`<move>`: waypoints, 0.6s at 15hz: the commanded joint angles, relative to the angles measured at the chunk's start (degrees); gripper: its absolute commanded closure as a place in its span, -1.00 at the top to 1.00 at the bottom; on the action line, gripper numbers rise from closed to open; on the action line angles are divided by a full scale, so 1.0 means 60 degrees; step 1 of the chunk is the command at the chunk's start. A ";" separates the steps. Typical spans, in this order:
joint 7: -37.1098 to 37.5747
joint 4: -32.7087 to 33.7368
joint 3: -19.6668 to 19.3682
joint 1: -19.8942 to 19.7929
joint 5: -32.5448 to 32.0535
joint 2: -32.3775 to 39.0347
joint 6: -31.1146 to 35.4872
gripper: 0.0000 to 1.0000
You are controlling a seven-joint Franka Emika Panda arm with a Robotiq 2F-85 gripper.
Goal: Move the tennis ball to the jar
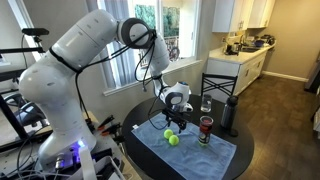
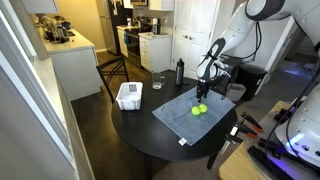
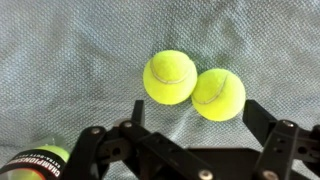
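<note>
A kitchen's round dark table (image 2: pixel 140 125) carries a grey cloth (image 3: pixel 60 60). The gripper (image 1: pixel 171 115) hangs spread and empty above two touching tennis balls (image 3: pixel 170 77). The wrist view shows the jar (image 3: pixel 30 162) label, near one finger.

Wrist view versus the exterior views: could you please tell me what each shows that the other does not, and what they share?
Only the wrist view shows up close the printed label on the tennis ball can, and the two tennis balls touching each other. Only the exterior views show the Panda arm, the round dark table, a black bottle, a drinking glass and a white basket. Both show the balls lying on the blue cloth, with the open gripper above them.
</note>
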 commanded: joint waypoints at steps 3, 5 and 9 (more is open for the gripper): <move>-0.0283 0.0838 0.0233 -0.0078 -0.0604 0.0961 0.0308 1.00; -0.0187 0.1047 0.0204 -0.0028 -0.0712 0.1226 0.0263 1.00; -0.0413 0.1206 0.0314 -0.0189 -0.0863 0.1534 0.0262 1.00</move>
